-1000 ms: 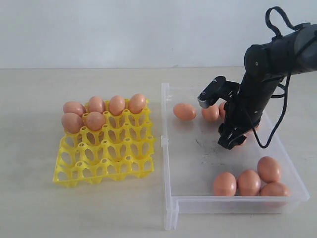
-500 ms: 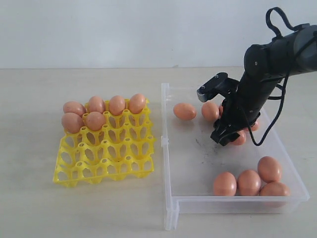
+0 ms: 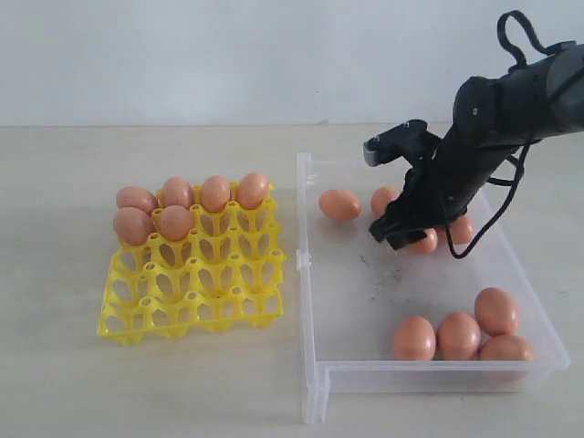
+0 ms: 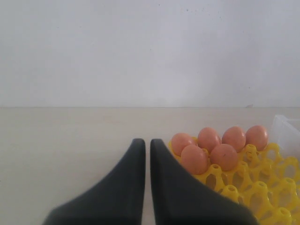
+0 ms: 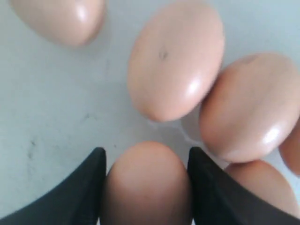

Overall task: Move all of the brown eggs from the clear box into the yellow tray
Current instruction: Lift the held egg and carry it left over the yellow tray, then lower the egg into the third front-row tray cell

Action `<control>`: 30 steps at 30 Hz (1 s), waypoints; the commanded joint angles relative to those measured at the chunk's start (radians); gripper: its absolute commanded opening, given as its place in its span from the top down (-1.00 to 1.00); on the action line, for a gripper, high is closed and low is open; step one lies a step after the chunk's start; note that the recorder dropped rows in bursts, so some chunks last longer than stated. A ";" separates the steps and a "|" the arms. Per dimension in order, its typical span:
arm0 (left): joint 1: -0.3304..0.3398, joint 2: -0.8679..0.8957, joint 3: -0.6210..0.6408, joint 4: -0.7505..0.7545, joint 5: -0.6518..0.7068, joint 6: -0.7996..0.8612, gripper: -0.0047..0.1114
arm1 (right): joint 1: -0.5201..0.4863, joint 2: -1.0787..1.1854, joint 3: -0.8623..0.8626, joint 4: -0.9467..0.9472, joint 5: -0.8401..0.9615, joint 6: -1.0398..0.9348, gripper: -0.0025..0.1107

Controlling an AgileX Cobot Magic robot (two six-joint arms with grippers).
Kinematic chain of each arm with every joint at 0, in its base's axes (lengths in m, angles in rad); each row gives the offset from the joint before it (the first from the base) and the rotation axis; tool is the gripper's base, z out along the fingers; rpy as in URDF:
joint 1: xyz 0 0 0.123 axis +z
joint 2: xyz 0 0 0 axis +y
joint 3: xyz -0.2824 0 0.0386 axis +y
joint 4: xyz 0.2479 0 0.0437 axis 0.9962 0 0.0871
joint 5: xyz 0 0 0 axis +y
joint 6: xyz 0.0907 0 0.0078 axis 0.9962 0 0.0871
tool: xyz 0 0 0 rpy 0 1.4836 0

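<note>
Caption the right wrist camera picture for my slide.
Right gripper with a brown egg between its fingers, over the clear box floor, more eggs close by.

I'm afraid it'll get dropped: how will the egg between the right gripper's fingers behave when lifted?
The egg looks smooth and glossy, so it may slip from the right gripper. Being rounded, it would likely roll across the clear box if released.

- Large shallow transparent plastic box lay flat, its floor scuffed.
- Bright yellow plastic lattice egg tray sat just left of it.
- Smooth orange-brown oval eggs: six filled cups at the tray's far edge; the rest lay in the box, four clustered in one corner.
</note>
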 commanded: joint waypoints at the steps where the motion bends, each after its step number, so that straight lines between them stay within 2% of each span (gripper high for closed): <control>1: 0.002 -0.003 0.004 -0.005 -0.014 0.000 0.85 | 0.007 -0.108 0.079 0.228 -0.237 -0.166 0.96; 5: 0.002 -0.003 0.004 -0.005 -0.014 0.000 0.85 | 0.063 -0.196 0.182 0.344 -0.499 -0.267 0.96; 12: 0.002 -0.003 0.004 -0.005 -0.014 0.000 0.85 | 0.241 -0.222 0.248 0.303 -0.868 -0.170 0.96; 16: 0.002 -0.003 0.004 -0.005 -0.014 0.000 0.85 | 0.316 -0.197 0.248 0.003 -1.076 0.151 0.96; 20: 0.002 -0.003 0.004 -0.005 -0.014 0.000 0.85 | 0.319 -0.129 0.248 -0.409 -1.357 0.585 0.96; 23: 0.002 -0.003 0.004 -0.005 -0.014 0.000 0.85 | 0.319 -0.060 0.246 -0.456 -1.502 0.639 0.96; 26: 0.002 -0.003 0.004 -0.005 -0.014 0.000 0.85 | 0.319 0.011 0.219 -0.487 -1.515 0.655 0.96; 30: 0.002 -0.003 0.004 -0.005 -0.014 0.000 0.85 | 0.319 0.130 0.102 -0.720 -1.509 0.763 0.96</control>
